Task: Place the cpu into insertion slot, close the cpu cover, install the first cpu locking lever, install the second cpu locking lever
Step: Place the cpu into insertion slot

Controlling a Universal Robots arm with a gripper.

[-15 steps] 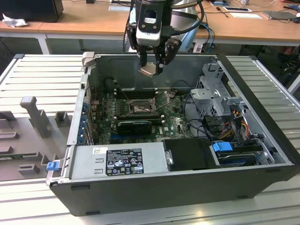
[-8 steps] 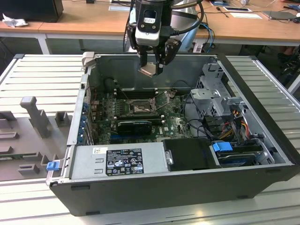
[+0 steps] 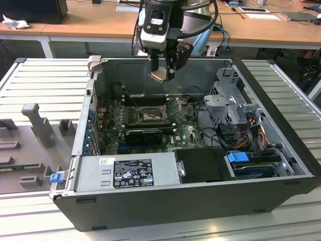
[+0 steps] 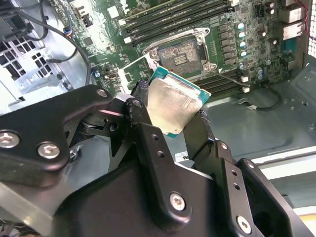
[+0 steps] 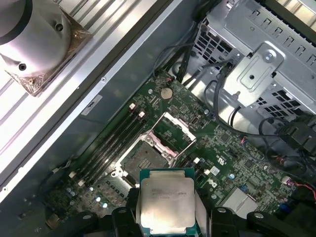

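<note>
**Gripper** (image 3: 163, 74): hangs over the open computer case (image 3: 150, 211), above the rear part of the green board (image 3: 188, 131). Jaws clenched on opposite edges of the cpu.

**Cpu** (image 3: 159, 75): held in the air, well clear of the board. Its pale metal top shows in both wrist views (image 4: 174, 103) (image 5: 167, 202), and it sits tilted in the exterior view.

**Insertion slot** (image 5: 143, 160): on the green board, dark centre bare, nothing seated. Memory sticks (image 4: 173, 15) run alongside.

**Cpu cover** (image 5: 175, 131): swung up, standing open at one edge of the slot.

**Thin metal rod** (image 4: 229, 79): just beside the slot, possibly a locking lever. It is too fine to say for sure.

**Power supply** (image 3: 125, 173): grey box along the case's near wall in the exterior view.

**Desk** (image 3: 45, 80): ribbed metal surface carrying the case.
</note>
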